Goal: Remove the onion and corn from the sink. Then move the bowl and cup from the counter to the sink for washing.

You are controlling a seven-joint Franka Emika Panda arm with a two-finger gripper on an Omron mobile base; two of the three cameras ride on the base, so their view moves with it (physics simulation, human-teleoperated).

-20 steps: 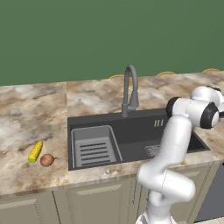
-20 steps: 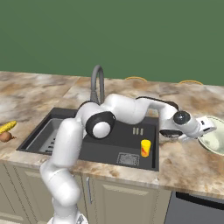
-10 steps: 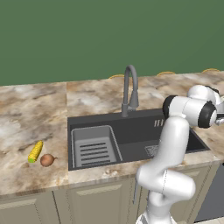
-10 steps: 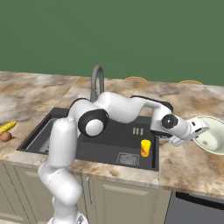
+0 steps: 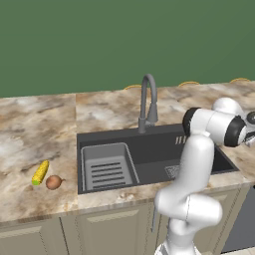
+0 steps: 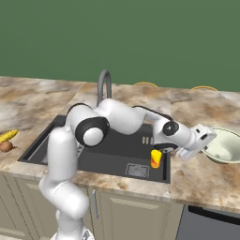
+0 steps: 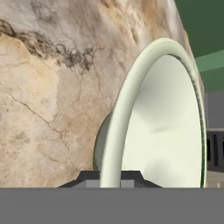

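My gripper (image 6: 206,140) is shut on the near rim of the pale cream-green bowl (image 6: 227,146), which is held above the counter (image 6: 201,178) right of the sink (image 6: 51,140). In the hand view the bowl (image 7: 166,131) stands on edge across the picture, with its rim pinched between my gripper (image 7: 109,177). The yellow cup (image 6: 156,158) stands upright in the basin by its right wall. The corn (image 5: 41,172) and the onion (image 5: 54,182) lie side by side on the counter left of the sink (image 5: 149,154); from the right base camera the corn (image 6: 8,136) and onion (image 6: 5,146) sit at the far left edge.
The grey gooseneck faucet (image 5: 148,102) rises behind the basin. A ribbed rack insert (image 5: 107,167) fills the sink's left part, and a square drain grate (image 6: 137,169) lies near the cup. My own arm (image 6: 122,117) stretches over the basin.
The arm has swung a little to the left, and the gripper and the bowl's rim have come slightly nearer the sink. The jaws stay shut.
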